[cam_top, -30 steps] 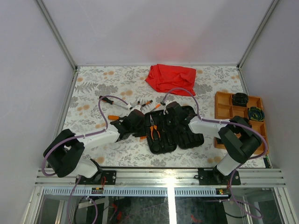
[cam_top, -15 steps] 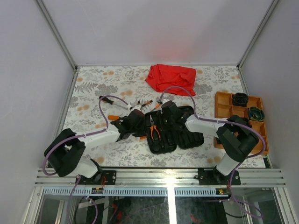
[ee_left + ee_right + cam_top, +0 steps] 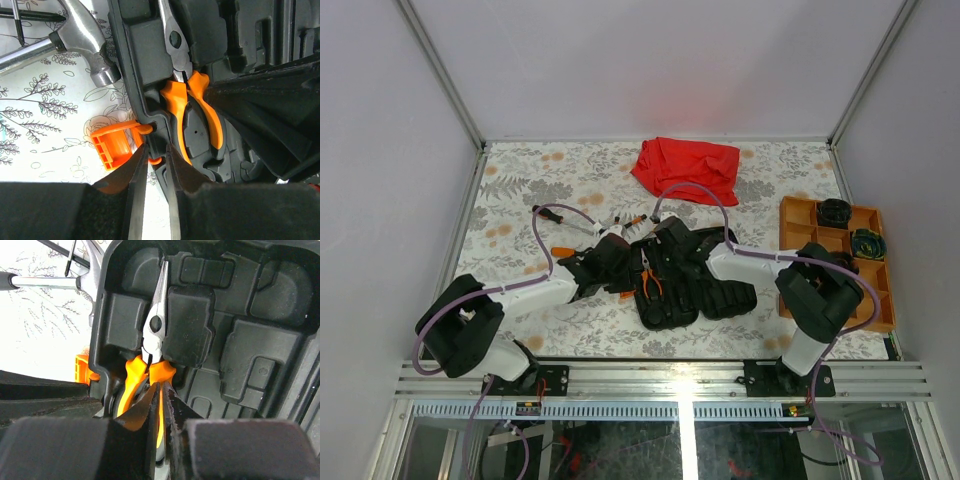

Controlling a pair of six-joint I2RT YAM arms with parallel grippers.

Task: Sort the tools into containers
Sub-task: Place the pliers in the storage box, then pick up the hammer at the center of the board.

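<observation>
The black case (image 3: 692,282) lies open mid-table, with orange-handled pliers (image 3: 648,278) seated in its left half. My left gripper (image 3: 620,264) pinches the case's left rim (image 3: 150,107) beside the orange latch (image 3: 112,142); its jaws (image 3: 155,150) are shut on that rim. My right gripper (image 3: 665,252) reaches in from the right, and its jaws (image 3: 161,390) are shut at the orange handles of the pliers (image 3: 155,325), with nothing between them. A steel-headed hammer (image 3: 87,40) lies just left of the case. Screwdrivers (image 3: 563,252) lie on the table left of it.
The orange compartment tray (image 3: 787,215) stands at the right edge with dark round items (image 3: 835,212) in its far cells. A red cloth (image 3: 685,168) lies at the back centre. More screwdrivers (image 3: 548,212) are scattered behind the left arm.
My right gripper has closed at the pliers' handles. The left gripper stayed on the case rim.
</observation>
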